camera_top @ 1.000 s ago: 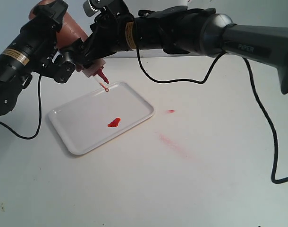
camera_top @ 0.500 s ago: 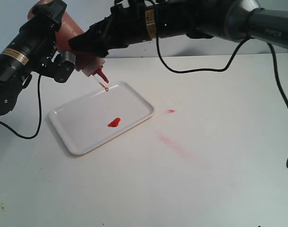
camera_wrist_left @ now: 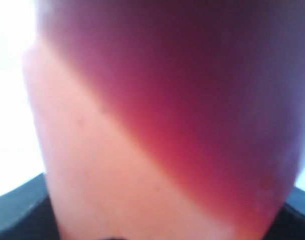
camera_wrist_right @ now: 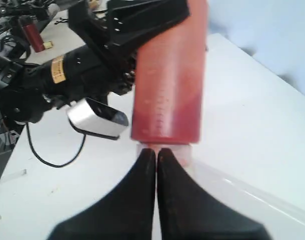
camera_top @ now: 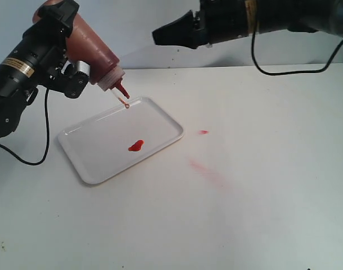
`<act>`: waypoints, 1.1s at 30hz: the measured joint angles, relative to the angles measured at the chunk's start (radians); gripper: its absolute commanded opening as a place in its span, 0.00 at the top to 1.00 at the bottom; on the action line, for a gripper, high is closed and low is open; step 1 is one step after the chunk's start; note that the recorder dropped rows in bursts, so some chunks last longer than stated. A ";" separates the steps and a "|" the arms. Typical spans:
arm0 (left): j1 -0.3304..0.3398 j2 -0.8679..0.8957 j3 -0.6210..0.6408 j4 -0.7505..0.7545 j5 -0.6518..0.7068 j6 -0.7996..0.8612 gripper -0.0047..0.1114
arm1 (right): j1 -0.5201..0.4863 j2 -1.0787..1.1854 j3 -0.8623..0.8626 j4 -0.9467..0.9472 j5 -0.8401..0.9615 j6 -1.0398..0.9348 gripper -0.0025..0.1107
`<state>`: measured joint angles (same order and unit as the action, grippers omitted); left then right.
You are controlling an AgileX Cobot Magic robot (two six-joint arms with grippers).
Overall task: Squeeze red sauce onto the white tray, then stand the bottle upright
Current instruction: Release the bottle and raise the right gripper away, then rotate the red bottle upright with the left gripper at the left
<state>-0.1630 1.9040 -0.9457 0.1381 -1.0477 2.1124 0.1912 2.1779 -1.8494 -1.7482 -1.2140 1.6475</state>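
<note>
The red sauce (camera_top: pixel 136 146) lies mid-tray on the white tray (camera_top: pixel 160 121), so you're at the uprighting step. Your left gripper (camera_top: pixel 69 45) clamps the bottle (camera_top: pixel 101 59), tilted nozzle-down over the tray's far edge. Next, rotate it upright and set it down. Your right gripper (camera_top: pixel 157 36) hangs closed and empty, raised at the far side.

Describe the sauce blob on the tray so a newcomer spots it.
Find the white tray, left of centre. Near its middle sits a glossy red sauce blob. Unlike the red spot and faint smear nearby, it lies inside the rim.
</note>
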 measured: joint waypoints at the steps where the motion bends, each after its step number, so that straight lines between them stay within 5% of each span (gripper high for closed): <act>1: 0.000 0.000 0.000 -0.001 0.000 0.000 0.96 | -0.022 0.000 0.013 0.000 0.000 -0.007 0.98; 14: 0.000 0.000 0.002 -0.055 0.000 -0.002 0.96 | -0.214 0.002 0.455 0.023 0.003 -0.353 0.98; 21: 0.000 0.000 0.036 -0.114 0.004 -0.088 0.96 | -0.314 -0.041 0.562 0.068 0.008 -0.347 0.98; 27: -0.030 0.000 0.041 -0.244 -0.003 -0.108 0.96 | -0.320 -0.195 0.772 0.066 0.115 -0.444 0.98; 33: -0.089 0.000 0.110 -0.292 -0.062 -0.244 0.96 | -0.320 -0.381 1.006 0.272 0.255 -0.661 0.98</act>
<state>-0.2524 1.9040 -0.8354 -0.1544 -1.1096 1.8684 -0.1287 1.7965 -0.8438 -1.4757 -0.9589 0.9869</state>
